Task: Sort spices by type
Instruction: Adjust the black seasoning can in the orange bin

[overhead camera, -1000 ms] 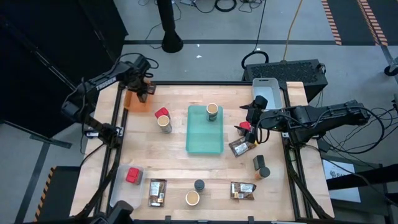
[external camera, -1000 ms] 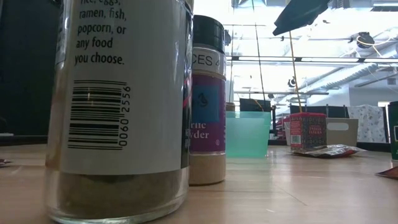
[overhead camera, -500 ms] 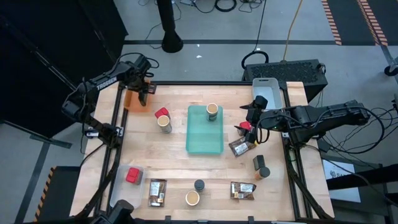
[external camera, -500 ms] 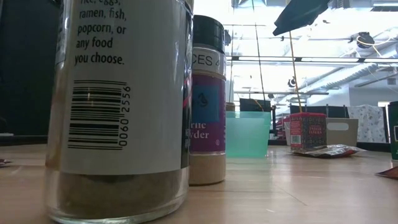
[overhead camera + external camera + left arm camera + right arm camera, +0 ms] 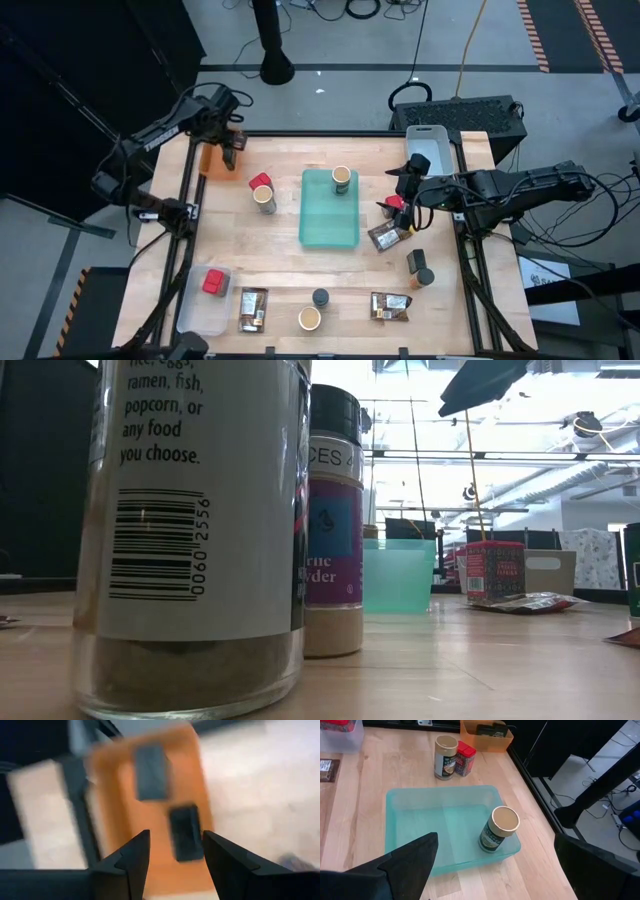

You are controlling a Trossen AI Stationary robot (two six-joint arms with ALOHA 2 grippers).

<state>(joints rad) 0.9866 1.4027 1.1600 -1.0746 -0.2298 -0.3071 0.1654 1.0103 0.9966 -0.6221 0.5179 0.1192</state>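
Only our left gripper (image 5: 229, 150) shifts, jaws open above the orange bin (image 5: 212, 158) holding two dark jars (image 5: 186, 833), likely after release, while our right gripper (image 5: 405, 188) hovers open beside the red box (image 5: 396, 203), probably the next pick.

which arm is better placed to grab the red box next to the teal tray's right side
Right. The right gripper hangs high above that red box, fingers open, while the left gripper is over the orange bin at the far left corner.
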